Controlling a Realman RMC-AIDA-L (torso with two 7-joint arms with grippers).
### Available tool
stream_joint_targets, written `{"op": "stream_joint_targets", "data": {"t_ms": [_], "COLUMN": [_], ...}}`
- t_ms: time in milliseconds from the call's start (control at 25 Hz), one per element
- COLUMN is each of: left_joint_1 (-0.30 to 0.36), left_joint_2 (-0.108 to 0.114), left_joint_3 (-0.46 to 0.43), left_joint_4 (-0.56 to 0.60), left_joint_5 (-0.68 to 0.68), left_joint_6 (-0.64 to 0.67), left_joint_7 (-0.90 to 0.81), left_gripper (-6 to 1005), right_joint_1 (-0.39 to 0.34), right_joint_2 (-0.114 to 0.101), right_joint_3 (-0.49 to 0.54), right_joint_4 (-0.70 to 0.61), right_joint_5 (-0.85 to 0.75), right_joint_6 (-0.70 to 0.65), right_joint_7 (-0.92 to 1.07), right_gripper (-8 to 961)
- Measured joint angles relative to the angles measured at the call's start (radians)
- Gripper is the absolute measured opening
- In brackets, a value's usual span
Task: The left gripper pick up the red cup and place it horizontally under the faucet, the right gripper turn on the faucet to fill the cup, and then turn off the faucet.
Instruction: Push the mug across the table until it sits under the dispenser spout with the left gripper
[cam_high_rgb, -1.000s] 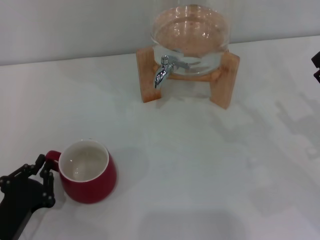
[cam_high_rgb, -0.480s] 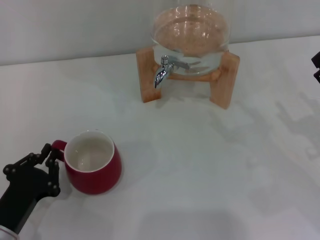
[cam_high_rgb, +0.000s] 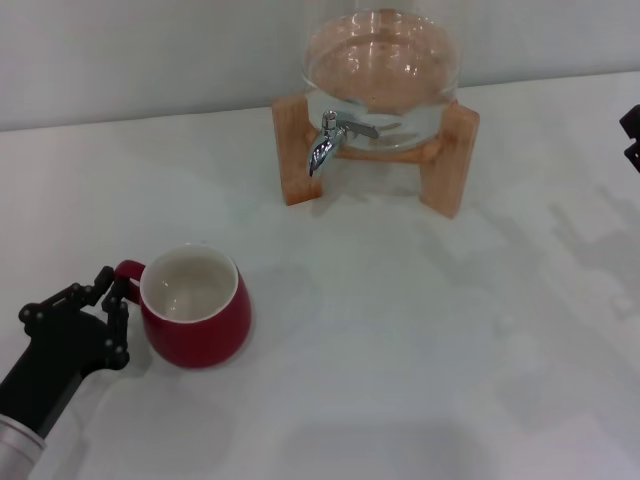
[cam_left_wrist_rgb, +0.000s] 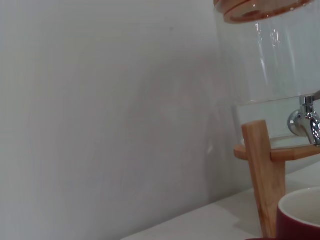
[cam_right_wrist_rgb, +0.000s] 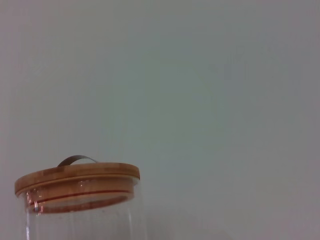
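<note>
One pot-bellied dark red ceramic mug (cam_high_rgb: 195, 308), cream inside empty, upright on white worktop (cam_high_rgb: 420, 330); left gripper (cam_high_rgb: 112, 310) jaws pinch its loop handle. Glass jar (cam_high_rgb: 381, 78) with chrome faucet (cam_high_rgb: 325, 143) stands well beyond. Right gripper (cam_high_rgb: 632, 135) at the edge, jaws' state unclear.

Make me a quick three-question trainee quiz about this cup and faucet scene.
1. True or false: the cup sits under the faucet.
2. Which part of the cup does the left gripper hold? A) handle B) far rim C) base
3. Fill in: the jar rests in a ____ stand.

Key: 1 false, it stands well in front and to the left; 2 A; 3 wooden.
</note>
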Motion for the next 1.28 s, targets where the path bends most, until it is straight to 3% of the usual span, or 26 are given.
{"op": "stream_joint_targets", "data": {"t_ms": [840,1280], "left_joint_1": [-0.155,-0.204], "left_joint_2": [0.003,0.004], "left_joint_3": [-0.005,0.000], "left_joint_4": [-0.081,-0.082], "left_joint_5": [-0.001,0.009], "left_joint_6": [-0.060,-0.115], "left_joint_7": [-0.094,-0.095], "left_gripper": [95,95], "right_joint_1": [0.011,0.015], "right_joint_2": [0.001,0.002], "right_joint_3": [-0.035,-0.037], "right_joint_4": [-0.011,-0.014], "right_joint_5": [0.000,0.000], "right_joint_6": [0.018,0.018], "right_joint_7": [0.001,0.002], "right_gripper": [784,784]}}
